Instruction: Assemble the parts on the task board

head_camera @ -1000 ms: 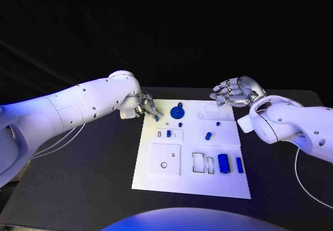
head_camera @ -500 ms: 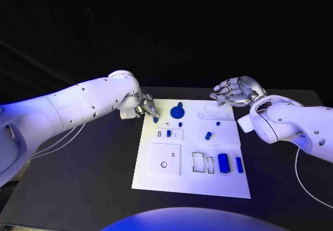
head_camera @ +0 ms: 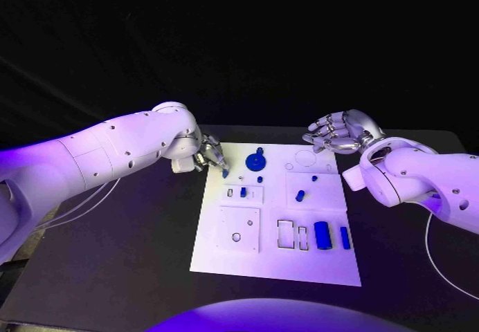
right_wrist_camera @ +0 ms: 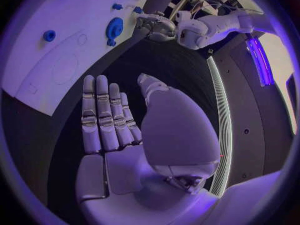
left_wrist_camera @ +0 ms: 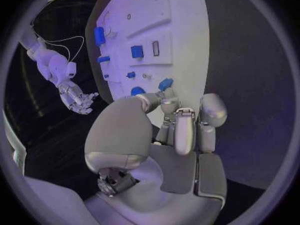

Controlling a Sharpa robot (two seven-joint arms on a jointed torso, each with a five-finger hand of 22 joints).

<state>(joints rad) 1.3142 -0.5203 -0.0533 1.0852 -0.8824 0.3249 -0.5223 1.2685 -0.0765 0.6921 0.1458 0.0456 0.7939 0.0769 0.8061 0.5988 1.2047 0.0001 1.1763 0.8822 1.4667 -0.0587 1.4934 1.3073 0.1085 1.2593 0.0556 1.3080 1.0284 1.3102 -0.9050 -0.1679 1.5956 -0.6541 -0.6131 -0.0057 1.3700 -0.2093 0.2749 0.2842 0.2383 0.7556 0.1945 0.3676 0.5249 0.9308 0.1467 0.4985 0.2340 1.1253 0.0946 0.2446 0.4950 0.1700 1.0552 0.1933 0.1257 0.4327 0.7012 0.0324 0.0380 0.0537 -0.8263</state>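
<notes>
At the board's (head_camera: 275,266) upper-left edge the left robot hand (head_camera: 210,158) pinches a small blue part (head_camera: 225,171), seemingly poised to seat it, while the right robot hand (head_camera: 338,133), fingers spread and holding nothing, waits off the upper-right corner, apparently keeping clear.

Dim scene, room behind the desk (head_camera: 120,277) pure black. Violet-blue light washes everything; white board (head_camera: 275,263) is the brightest patch and reads sharp, with no hard glare. Left arm (head_camera: 100,155) glows purple along its upper side, shaded below. Wrist views fisheye: board edges bend, dark ring at the rim, near fingers (left_wrist_camera: 184,130) soft. A bright strip light (right_wrist_camera: 259,55) flares at one rim.
</notes>
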